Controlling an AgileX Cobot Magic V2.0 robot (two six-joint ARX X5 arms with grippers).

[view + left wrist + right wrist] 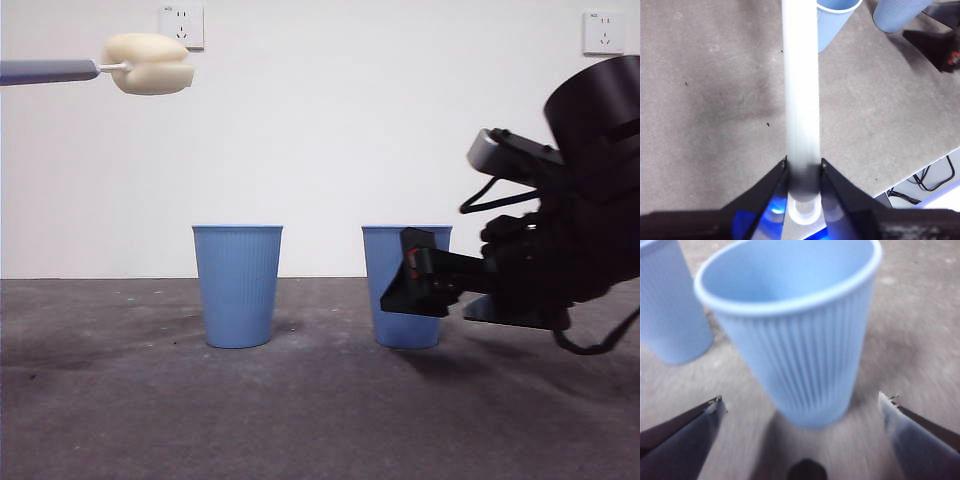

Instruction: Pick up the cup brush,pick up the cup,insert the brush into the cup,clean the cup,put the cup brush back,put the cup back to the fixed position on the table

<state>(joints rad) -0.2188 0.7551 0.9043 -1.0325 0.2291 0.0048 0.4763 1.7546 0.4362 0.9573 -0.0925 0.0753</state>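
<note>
From the front you see the cup brush (100,68), a long flat grey handle with a white neck and a cream-yellow sponge head, held level high above the dark grey mottled table (300,420), coming in from the side edge. Below it stand two blue ribbed plastic tumblers, both upright on the table: the spare cup (237,285) near the middle, and the cup (392,290) beside it. The right pincer (415,275) reaches in low from the other side, one black jaw lying across the front of the cup's wall.

In your left wrist view, the left pincer (803,167) is clamped on the brush's pale handle (801,90), which runs straight away from the jaws. Both tumblers show past it, the spare cup (832,22) partly behind the handle and the cup (897,15) next to the other arm's dark jaw.

In your right wrist view, the right pincer (800,410) has its jaws spread wide, one to each side of the cup (800,345), neither touching it. The spare cup (670,305) stands just beyond.
</note>
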